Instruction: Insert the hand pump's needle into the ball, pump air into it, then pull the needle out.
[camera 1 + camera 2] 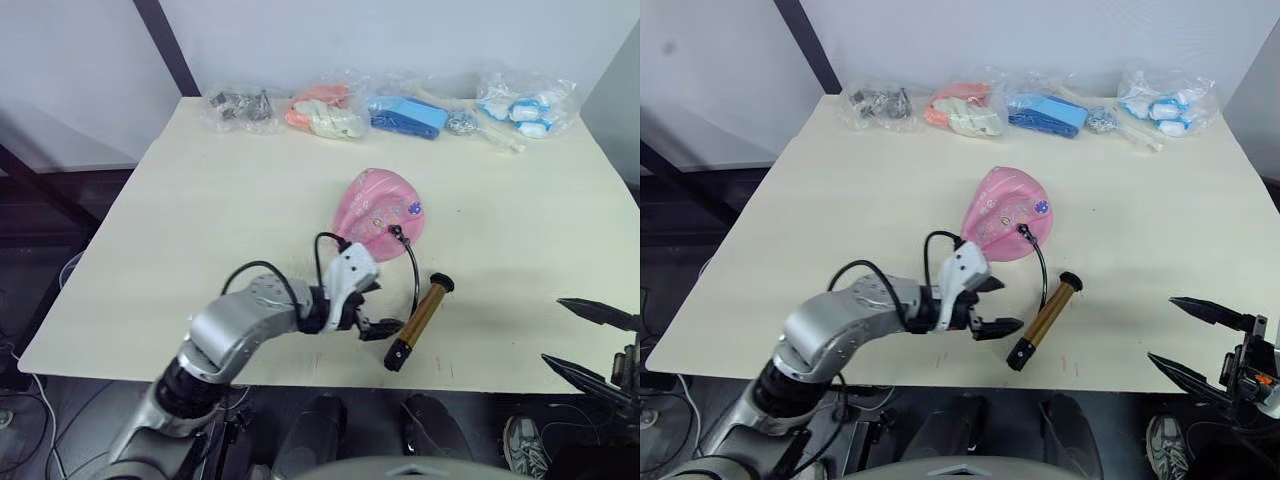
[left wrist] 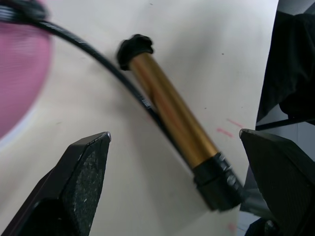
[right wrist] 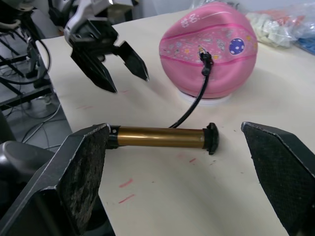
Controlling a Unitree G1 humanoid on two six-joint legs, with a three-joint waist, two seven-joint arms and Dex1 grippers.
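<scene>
Needle point(image 3: 201, 49) sits in ball point(image 1: 380, 205); both claws — left point(image 1: 372, 308), right point(image 1: 590, 342) — gape apart, empty.

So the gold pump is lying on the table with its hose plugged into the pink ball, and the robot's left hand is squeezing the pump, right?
Not quite. The hand pump lies on the table, its hose running to the ball, but the left hand is not squeezing it. The left wrist view shows its fingers wide open with the pump lying between them, untouched.
</scene>
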